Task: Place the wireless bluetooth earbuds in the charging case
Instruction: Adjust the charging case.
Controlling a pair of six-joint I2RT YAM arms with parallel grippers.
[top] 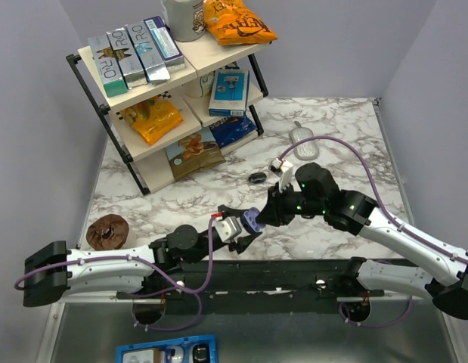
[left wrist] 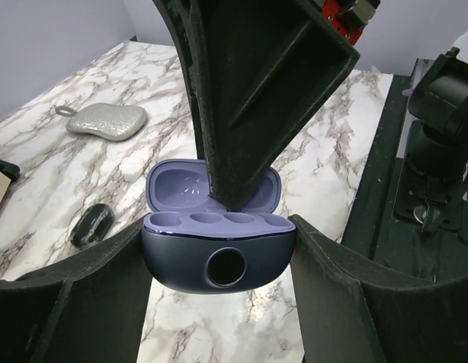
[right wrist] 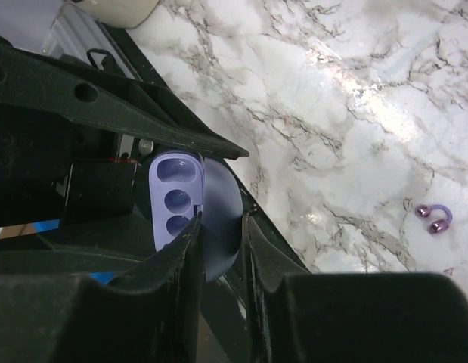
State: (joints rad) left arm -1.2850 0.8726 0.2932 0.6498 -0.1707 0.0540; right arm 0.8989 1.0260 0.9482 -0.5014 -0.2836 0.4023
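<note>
The periwinkle charging case (left wrist: 218, 257) hangs above the marble table, its lid (left wrist: 173, 189) swung open and its sockets bare. My left gripper (left wrist: 218, 227) is shut on the case body from both sides. In the top view the case (top: 252, 220) sits between my left gripper (top: 240, 228) and right gripper (top: 270, 213). My right gripper (right wrist: 222, 221) straddles the open lid (right wrist: 222, 204), one finger inside it, one against its back. One translucent purple earbud (right wrist: 434, 219) lies on the table, apart from both grippers. The other earbud is mostly out of view.
A glossy black oval object (top: 257, 178) and a silver glitter pouch (top: 302, 134) lie on the marble beyond the grippers. A three-tier rack of snacks (top: 173, 91) stands at the back left. A brown round item (top: 107, 232) sits at the left edge.
</note>
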